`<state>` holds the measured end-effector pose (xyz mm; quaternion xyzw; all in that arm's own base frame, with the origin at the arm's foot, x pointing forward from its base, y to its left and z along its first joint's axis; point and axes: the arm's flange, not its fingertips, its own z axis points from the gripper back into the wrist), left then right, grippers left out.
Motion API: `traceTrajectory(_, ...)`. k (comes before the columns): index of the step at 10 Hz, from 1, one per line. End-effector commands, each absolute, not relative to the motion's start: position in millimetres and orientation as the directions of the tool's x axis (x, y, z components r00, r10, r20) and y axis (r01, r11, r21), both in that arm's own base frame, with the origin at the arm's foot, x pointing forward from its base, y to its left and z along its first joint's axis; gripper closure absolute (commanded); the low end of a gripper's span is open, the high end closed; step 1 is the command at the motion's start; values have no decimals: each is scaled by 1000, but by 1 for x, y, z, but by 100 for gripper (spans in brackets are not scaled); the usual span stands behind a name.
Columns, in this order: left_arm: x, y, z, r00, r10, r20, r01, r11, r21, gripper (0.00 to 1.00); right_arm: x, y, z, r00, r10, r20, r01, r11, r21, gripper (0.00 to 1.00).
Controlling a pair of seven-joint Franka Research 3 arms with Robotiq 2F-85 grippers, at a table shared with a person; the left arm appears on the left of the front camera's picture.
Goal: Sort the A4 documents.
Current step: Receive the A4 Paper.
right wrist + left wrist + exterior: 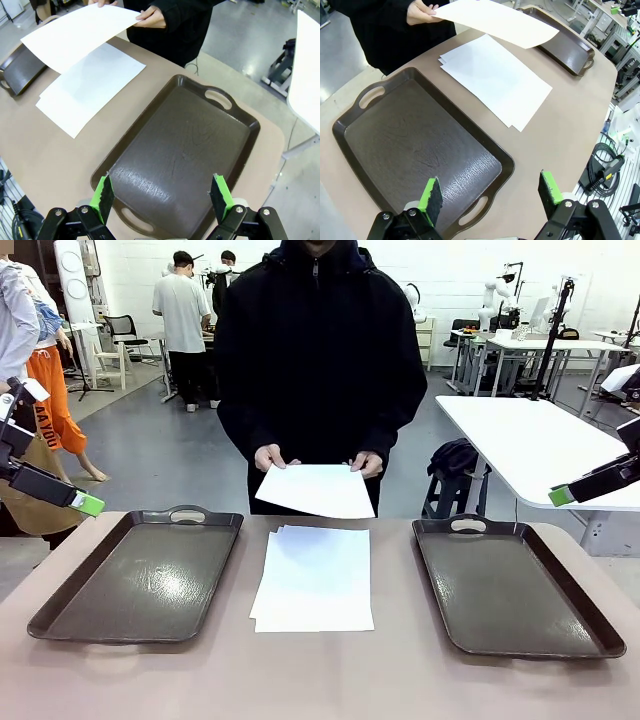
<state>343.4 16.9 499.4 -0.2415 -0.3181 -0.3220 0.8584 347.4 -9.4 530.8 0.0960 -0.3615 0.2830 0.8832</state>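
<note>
A stack of white A4 documents (314,578) lies on the table between two dark trays; it shows too in the left wrist view (495,80) and the right wrist view (87,87). The person holds one more sheet (316,490) in both hands above the stack's far end. My left gripper (490,195) hangs open over the near end of the left tray (140,575), nothing between its green pads. My right gripper (161,195) hangs open over the right tray (510,585), also holding nothing. In the front view, a left fingertip (88,504) and a right fingertip (561,496) show at the picture's sides.
Both trays have bare floors and cut-out handles. The person in a dark jacket (320,350) stands at the table's far edge. A white table (540,445) stands behind at right. Cables (605,160) lie on the floor beside the table.
</note>
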Motion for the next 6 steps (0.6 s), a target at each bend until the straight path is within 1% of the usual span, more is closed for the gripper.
traceTrajectory(1,346,20,498,575,-403,712,721,660,-208,0,348,-9,530,580,431,691,-570,821,-34,0)
traceTrajectory(6,346,20,498,575,-403,712,721,660,-208,0,348,-9,530,580,431,691,-570,821,-34,0)
